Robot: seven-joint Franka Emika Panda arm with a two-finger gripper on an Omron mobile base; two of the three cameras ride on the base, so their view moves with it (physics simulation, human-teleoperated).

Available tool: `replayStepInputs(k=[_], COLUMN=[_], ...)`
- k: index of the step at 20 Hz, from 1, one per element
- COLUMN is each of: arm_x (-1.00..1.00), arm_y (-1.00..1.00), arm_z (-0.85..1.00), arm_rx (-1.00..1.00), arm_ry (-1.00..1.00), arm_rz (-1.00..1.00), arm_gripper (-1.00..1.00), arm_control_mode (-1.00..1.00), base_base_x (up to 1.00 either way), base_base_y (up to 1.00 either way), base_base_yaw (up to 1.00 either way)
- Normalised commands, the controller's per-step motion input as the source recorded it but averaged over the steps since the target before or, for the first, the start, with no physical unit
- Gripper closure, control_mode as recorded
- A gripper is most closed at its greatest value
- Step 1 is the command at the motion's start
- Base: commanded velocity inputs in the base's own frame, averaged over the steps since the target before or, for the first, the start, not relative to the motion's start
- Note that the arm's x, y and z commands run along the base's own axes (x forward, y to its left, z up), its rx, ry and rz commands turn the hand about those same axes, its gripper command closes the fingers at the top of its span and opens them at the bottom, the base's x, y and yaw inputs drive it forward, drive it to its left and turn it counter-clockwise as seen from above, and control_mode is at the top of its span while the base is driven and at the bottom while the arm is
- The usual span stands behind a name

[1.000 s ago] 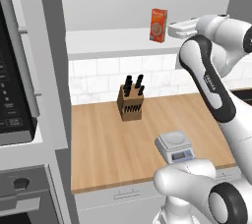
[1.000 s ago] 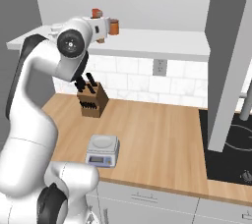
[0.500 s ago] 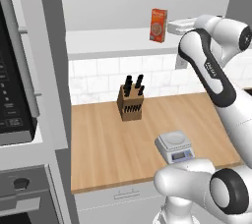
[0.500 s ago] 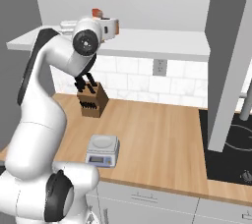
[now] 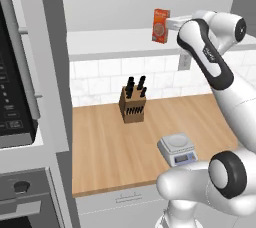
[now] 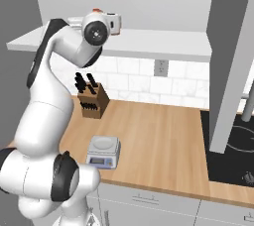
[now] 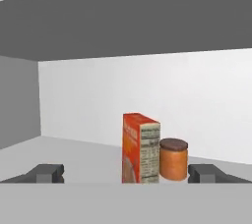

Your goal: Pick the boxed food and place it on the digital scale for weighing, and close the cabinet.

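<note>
Nearest on the worktop (image 5: 107,154), no change over the last second: digital scale (image 5: 176,148) with bare platform near the front edge, at about 5 o'clock from the knife block (image 5: 133,104) in the left base view. Same framing in both base views throughout, so no driving of the base.

Higher and farther, the real change: upper arm swung round and wrist pushed forward, closing in on the open cabinet (image 5: 100,2) from the 3 o'clock side in the left base view. Hand now level over the shelf (image 5: 110,39), just beside the boxed food (image 5: 160,25), where a second ago well short of it.

Meaning for the task, by judgement: approach nearly finished, grasp not yet made, weighing and door-closing both outstanding.

Pose: forearm raised high, elbow bent, hand horizontal and aimed into the cabinet. Gripper (image 7: 127,174) spread to its widest, one tip at 9 o'clock and one at 3 o'clock of the carton in the hand view, nothing pinched, no contact visible.

Boxed food upright on the shelf, right of centre between the tips, narrow label side turned to the hand. Farthest, touching or nearly touching at its 3 o'clock, a small orange can (image 7: 173,159) with a dark lid; likely to be brushed by the right-hand tip on closing. Beyond, only the pale cabinet back wall.
</note>
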Motion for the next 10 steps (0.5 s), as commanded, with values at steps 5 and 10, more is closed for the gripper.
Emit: replayStepInputs(k=[5,10], arm_x=[0.40,0.38], arm_y=[-0.05,0.00], arm_z=[0.00,0.00], arm_rx=[0.00,0.00], arm_ry=[0.00,0.00], arm_rz=[0.03,0.00], arm_gripper=[-1.00,-1.00], arm_control_mode=[-1.00,-1.00], base_base_x=[0.00,0.00], base_base_y=[0.00,0.00], base_base_yaw=[0.00,0.00])
